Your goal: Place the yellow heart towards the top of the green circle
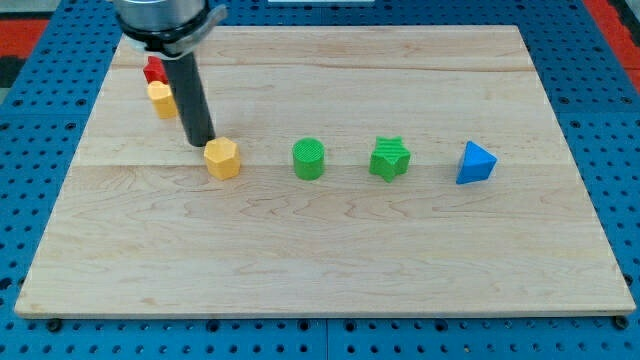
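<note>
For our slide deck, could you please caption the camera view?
My tip touches the yellow hexagon, left of the green circle; the yellow heart waits top-left.

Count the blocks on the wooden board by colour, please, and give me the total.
Yellow: 2, the yellow hexagon block at my tip and the yellow heart
Green: 2, the green circle and the green star
Blue: 1, the blue triangle
Red: 1, the red block
Total: 6

A lab: wooden board (400, 230) on blue pegboard bench (40, 100).
</note>
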You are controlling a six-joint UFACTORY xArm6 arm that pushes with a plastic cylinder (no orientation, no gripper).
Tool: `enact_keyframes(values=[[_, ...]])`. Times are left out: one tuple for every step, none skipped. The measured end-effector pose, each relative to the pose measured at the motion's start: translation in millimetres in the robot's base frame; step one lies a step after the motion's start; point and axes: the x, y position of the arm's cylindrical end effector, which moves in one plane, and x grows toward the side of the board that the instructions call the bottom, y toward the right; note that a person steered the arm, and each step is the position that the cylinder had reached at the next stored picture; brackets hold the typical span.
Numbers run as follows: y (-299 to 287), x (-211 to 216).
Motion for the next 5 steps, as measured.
enact_keyframes(values=[[-40.4, -8.1], [-89.3, -10.3], [-122.8, -28.6], [-123.8, -52.1], [-93.0, -60.4]])
